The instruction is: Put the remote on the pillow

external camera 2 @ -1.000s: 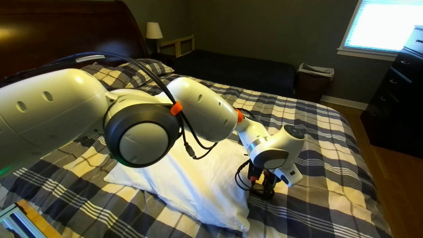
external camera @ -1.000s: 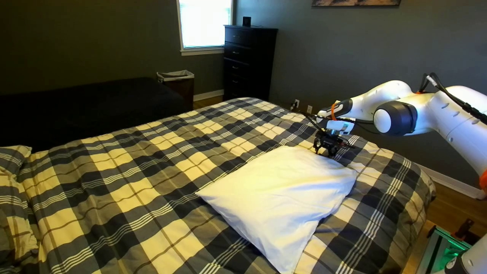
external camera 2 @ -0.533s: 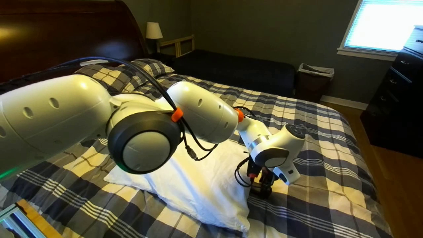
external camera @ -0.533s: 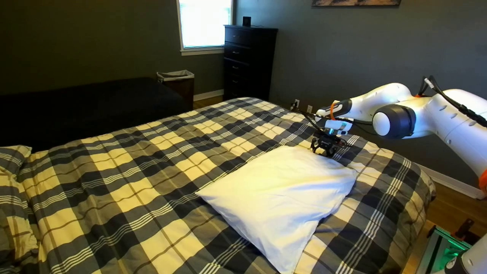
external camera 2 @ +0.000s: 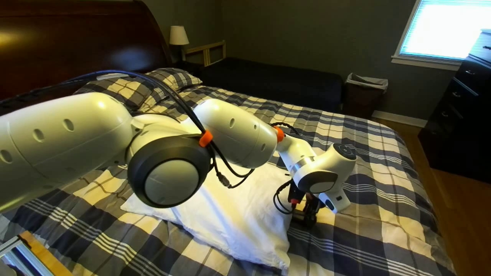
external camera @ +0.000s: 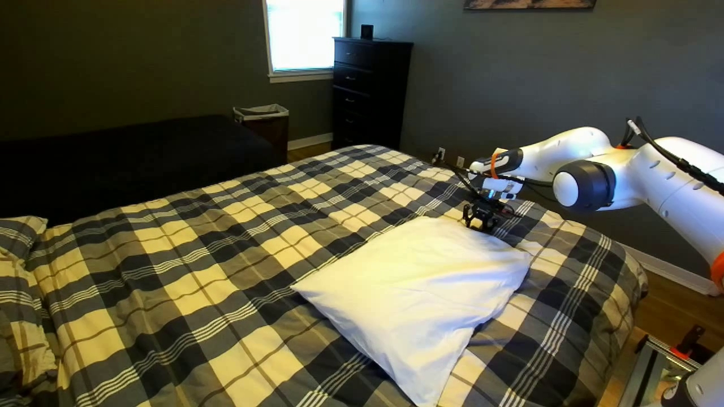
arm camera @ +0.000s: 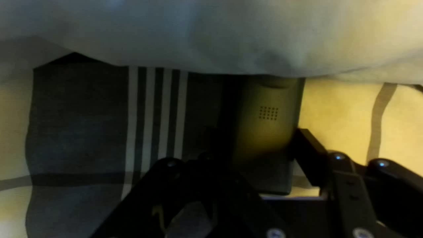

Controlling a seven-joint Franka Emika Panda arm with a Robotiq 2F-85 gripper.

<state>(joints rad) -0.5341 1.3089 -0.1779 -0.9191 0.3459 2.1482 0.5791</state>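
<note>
1. The remote [arm camera: 269,132] sits over the plaid bedspread [external camera: 186,271], right at the edge of the white pillow [external camera: 418,282]; whether it rests on the cloth or hangs just above it, I cannot tell.
2. In the wrist view its long axis runs from bottom to top, leaning slightly to the right at the top, nearly square to the pillow's edge and roughly parallel to four white stripes [arm camera: 164,115] in the bedspread.
3. One end points at the white pillow, whose edge covers its tip; a small grid of dots marks the face nearer that end. The opposite end, squared off, points back toward the gripper [arm camera: 257,145].
4. The gripper is clamped on the remote across its width, with two fingers [arm camera: 309,155] at its long sides, one of them mostly lost in shadow.
5. In both exterior views the gripper is low, just beside one edge of the white pillow; the remote cannot be made out there.
6. Counted: one remote, one white pillow, one gripper, one arm [external camera: 585,183].
7. Farther back, in an exterior view: at least two plaid pillows [external camera 2: 122,90], one headboard [external camera 2: 80,42], one lamp [external camera 2: 178,36].
8. In both exterior views: one dresser [external camera: 370,93], one hamper [external camera: 263,135], one window [external camera: 305,37], one dark-covered bed [external camera: 124,164].
</note>
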